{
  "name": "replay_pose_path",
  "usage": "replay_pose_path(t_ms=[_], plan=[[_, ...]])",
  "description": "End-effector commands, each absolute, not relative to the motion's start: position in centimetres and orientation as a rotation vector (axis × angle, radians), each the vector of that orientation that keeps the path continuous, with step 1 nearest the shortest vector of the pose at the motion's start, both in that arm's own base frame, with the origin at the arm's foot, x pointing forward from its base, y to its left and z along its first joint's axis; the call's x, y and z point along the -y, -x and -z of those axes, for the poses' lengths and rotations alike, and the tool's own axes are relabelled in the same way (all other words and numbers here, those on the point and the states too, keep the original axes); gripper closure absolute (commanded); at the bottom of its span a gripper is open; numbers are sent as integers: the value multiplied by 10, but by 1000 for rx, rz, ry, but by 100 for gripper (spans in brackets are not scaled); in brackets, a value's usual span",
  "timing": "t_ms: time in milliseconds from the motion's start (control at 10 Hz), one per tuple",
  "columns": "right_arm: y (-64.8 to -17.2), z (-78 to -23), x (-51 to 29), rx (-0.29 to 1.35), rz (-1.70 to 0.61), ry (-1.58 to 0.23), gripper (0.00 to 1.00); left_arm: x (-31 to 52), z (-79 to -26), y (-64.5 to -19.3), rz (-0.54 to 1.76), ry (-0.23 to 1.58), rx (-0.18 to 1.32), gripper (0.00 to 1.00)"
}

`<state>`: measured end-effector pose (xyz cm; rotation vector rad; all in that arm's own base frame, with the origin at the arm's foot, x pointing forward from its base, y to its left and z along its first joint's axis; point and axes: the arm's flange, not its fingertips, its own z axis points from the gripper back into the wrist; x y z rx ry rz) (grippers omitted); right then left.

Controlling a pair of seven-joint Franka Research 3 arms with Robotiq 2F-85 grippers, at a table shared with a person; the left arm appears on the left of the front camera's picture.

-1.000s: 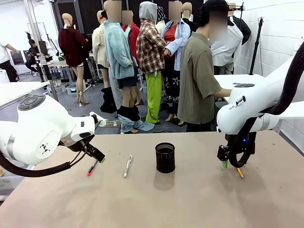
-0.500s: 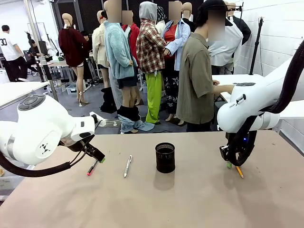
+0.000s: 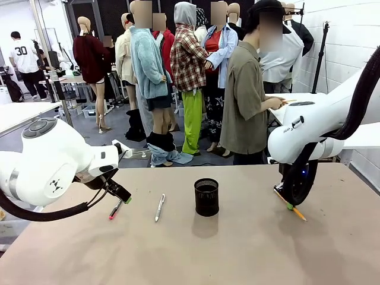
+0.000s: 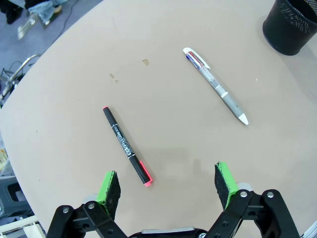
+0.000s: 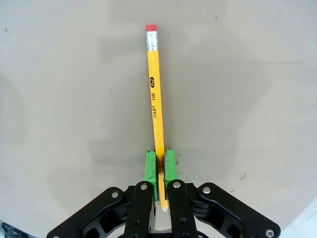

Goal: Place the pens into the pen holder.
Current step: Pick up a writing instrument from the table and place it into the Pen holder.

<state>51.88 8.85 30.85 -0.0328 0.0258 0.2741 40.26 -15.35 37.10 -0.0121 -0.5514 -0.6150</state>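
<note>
The tan counter (image 3: 237, 255) runs across to a person in an olive shirt (image 3: 244, 101) standing side-on at its far edge. At the counter's right, the right end effector (image 5: 159, 166) has its green pads pressed onto a yellow hexagonal HB pencil with a pink eraser (image 5: 154, 94). It pinches the pencil near the sharpened tip, and the eraser end juts out ahead of the fingers. In the front view the pencil slants downward; whether its low end touches the counter I cannot tell. The black wire-mesh pen holder (image 3: 206, 197) stands upright mid-counter, well apart to that end effector's left, with bare counter between. The left end effector (image 4: 167, 182) hovers spread wide above the left side. A dark marker with a pink-red end (image 4: 127, 146) lies flat just ahead of one pad. The silver-white click pen (image 4: 217, 87) lies farther out, between the marker and the pen holder, apart from both.
</note>
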Motion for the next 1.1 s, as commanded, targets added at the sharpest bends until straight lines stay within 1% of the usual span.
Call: replay_pose_path(t_ms=[0, 300, 500, 600, 700, 900, 1000], plan=[[-516, -324, -89, 10, -387, 20, 100, 151, -371, -403, 610, 15, 552, 0], [-501, -359, -89, 218, -677, -191, 100, 151, -371, -403, 610, 15, 552, 0], [-491, -383, -98, 410, -900, -396, 100, 151, -371, -403, 610, 15, 552, 0], [-489, -390, -106, 481, -949, -502, 100, 151, -371, -403, 610, 15, 552, 0], [-490, -397, -113, 548, -988, -544, 100, 151, -371, -403, 610, 15, 552, 0], [-499, -408, -141, 719, -1044, -683, 100, 151, -371, -403, 610, 15, 552, 0], [-502, -408, -156, 751, -1070, -731, 100, 151, -371, -403, 610, 15, 552, 0]])
